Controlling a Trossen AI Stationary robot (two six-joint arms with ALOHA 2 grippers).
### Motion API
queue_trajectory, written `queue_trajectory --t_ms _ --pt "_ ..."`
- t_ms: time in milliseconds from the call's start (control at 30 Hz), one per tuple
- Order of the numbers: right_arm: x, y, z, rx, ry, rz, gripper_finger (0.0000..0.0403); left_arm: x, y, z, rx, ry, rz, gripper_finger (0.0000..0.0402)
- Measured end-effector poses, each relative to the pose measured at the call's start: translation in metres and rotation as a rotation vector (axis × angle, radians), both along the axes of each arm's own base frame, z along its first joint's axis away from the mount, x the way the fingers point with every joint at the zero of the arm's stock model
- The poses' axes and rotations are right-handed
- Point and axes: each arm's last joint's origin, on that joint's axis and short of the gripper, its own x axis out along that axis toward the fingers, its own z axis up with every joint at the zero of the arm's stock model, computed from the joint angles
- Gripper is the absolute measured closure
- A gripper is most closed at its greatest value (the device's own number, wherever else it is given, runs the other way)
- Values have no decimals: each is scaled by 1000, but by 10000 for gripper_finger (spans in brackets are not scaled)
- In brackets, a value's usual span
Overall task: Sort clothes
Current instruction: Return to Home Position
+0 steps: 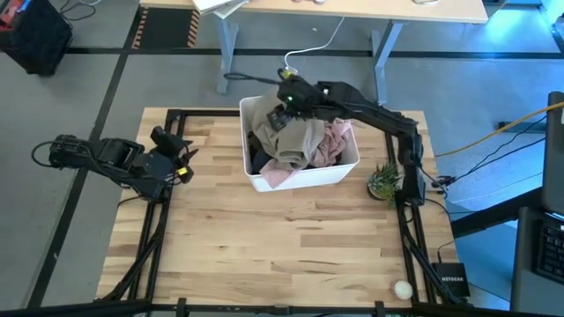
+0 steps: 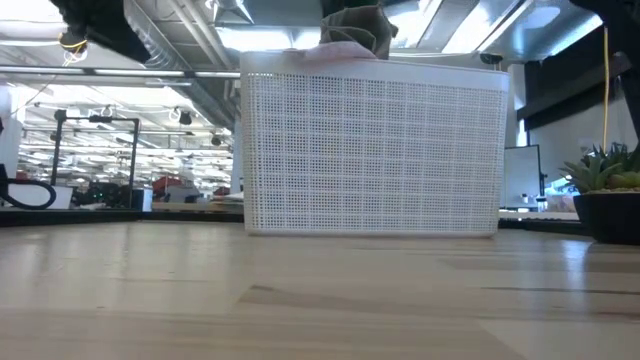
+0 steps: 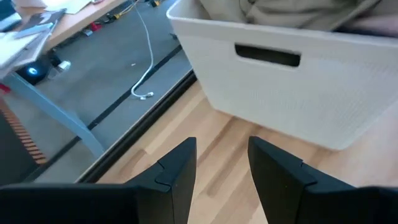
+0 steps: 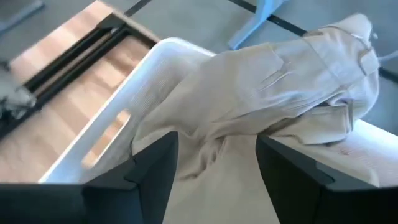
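Observation:
A white bin [image 1: 304, 183] stands at the table's far middle; it also shows in the low view [image 2: 370, 150]. In it lie a khaki-beige garment [image 1: 295, 141], a pale pink one [image 1: 337, 141] and a dark one [image 1: 258, 160]. The khaki garment [image 4: 280, 81] is heaped over the bin's far left corner and rises above the rim [image 2: 358, 28]. My right gripper [image 1: 284, 99] is above that corner, open, its fingers on either side of a khaki fold [image 4: 216, 142]. My left gripper [image 1: 183, 151] waits open at the table's left, facing the bin [image 3: 221, 146]. My right gripper comes at the khaki garment slanting down from the far right. A raised fold of the garment [image 4: 214, 155] lies between its open fingers. I cannot tell whether the fingers touch the cloth.
A small potted plant [image 1: 385, 180] stands just right of the bin and shows at the right of the low view [image 2: 605, 190]. A white ball [image 1: 403, 288] and a black box [image 1: 451, 280] lie at the near right corner. Bare wood stretches in front of the bin.

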Motion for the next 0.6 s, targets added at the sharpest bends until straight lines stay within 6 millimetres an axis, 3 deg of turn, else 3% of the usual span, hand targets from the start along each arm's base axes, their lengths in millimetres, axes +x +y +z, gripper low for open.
queue_trajectory --t_ms 133,367,600 --pt "-3 31 11 -54 25 149 172 -5 1 -4 10 -23 -30 260" --pt "-5 83 14 -130 106 362 172 -19 -4 -12 -123 -180 -286 262" --pt "-14 111 12 -217 193 390 172 -40 -2 -18 -204 -352 -392 283"
